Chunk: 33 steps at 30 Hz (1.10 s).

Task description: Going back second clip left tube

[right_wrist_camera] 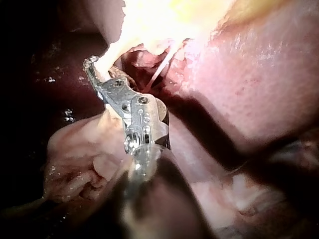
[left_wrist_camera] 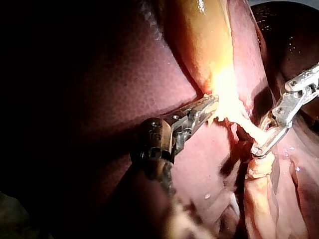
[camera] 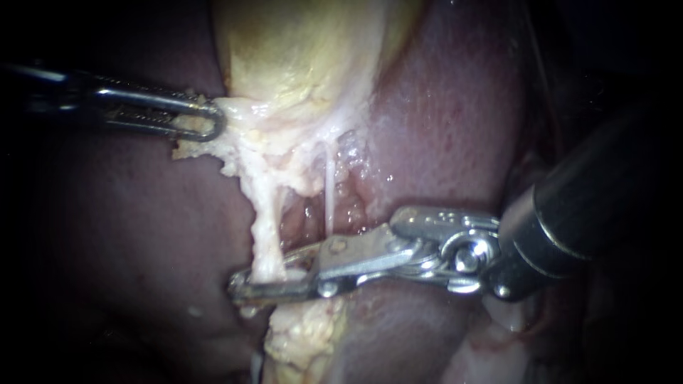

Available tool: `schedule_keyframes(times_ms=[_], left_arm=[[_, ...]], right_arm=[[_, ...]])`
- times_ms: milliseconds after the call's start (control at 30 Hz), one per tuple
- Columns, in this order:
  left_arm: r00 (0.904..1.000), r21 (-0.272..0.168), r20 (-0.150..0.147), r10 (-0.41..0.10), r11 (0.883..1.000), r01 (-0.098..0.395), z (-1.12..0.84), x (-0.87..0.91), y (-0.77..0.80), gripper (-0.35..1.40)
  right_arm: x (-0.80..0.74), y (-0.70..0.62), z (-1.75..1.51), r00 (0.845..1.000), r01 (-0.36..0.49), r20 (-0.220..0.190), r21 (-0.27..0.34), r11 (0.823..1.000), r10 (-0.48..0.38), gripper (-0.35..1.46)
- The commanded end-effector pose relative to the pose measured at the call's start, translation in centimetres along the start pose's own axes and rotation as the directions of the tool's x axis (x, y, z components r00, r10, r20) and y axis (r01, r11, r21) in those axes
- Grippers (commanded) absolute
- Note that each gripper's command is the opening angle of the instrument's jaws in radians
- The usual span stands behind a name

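The yellowish gallbladder [camera: 299, 50] hangs from above, and two strands run down from its neck. One is the thick pale left tube [camera: 265, 235], the other the thin white right tube [camera: 329, 192]. My right instrument [camera: 260, 274] comes in from the right. Its long jaws stand slightly apart with the left tube crossing between them, low on the tube. No clip shows clearly on the tube. My left instrument [camera: 210, 121] enters from the left and is shut on pale tissue at the gallbladder's neck, holding it out to the left. The left wrist view shows both: left instrument [left_wrist_camera: 212, 102], right instrument [left_wrist_camera: 259, 148].
Dark red liver [camera: 455, 121] surrounds the dissected pocket on both sides. Fatty pale tissue [camera: 306, 334] lies below the right jaws. In the right wrist view, the right instrument [right_wrist_camera: 92, 64] reaches past a pink fold [right_wrist_camera: 79, 159] beside its shaft.
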Motion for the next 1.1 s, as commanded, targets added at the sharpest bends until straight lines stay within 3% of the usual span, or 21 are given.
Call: schedule_keyframes(times_ms=[33,100,200,267,467,600,733,867,1100], left_arm=[[1.0,0.0,0.0,0.0,1.0,0.0,0.0,0.0,0.0,-0.35],[1.0,0.0,0.0,0.0,1.0,0.0,0.0,0.0,0.0,-0.35],[1.0,0.0,0.0,0.0,1.0,0.0,-0.01,0.0,0.0,-0.35],[1.0,0.0,0.0,0.0,1.0,0.0,-0.01,0.0,0.01,-0.35],[1.0,0.001,0.0,0.0,1.0,0.0,-0.01,-0.01,0.02,-0.35],[1.0,0.001,0.0,0.0,1.0,0.0,-0.01,-0.01,0.02,-0.35],[1.0,0.001,-0.001,0.0,1.0,0.0,-0.01,-0.01,0.03,-0.35],[1.0,0.001,-0.001,-0.001,1.0,0.001,-0.01,-0.01,0.04,-0.35],[1.0,0.0,0.0,-0.001,1.0,0.001,-0.03,0.0,0.05,-0.35]], right_arm=[[0.0,0.0,0.02,1.0,0.001,0.006,0.02,1.0,-0.001,-0.34],[-0.03,0.01,0.04,1.0,0.01,0.001,0.06,0.998,-0.01,-0.01],[-0.06,0.05,0.12,0.999,0.031,-0.04,0.096,0.995,-0.027,0.3],[-0.08,0.1,0.18,0.996,0.043,-0.076,0.096,0.994,-0.036,0.4],[-0.31,0.36,0.42,0.993,0.061,-0.108,0.059,0.996,-0.054,0.48],[-0.45,0.69,0.5,0.987,0.09,-0.132,-0.027,0.996,-0.092,0.5],[-0.46,0.93,0.4,0.978,0.138,-0.144,-0.088,0.987,-0.149,0.5],[-0.45,1.02,0.29,0.971,0.166,-0.149,-0.131,0.977,-0.185,0.5],[-0.37,1.0,0.14,0.966,0.188,-0.15,-0.155,0.97,-0.211,0.49]])
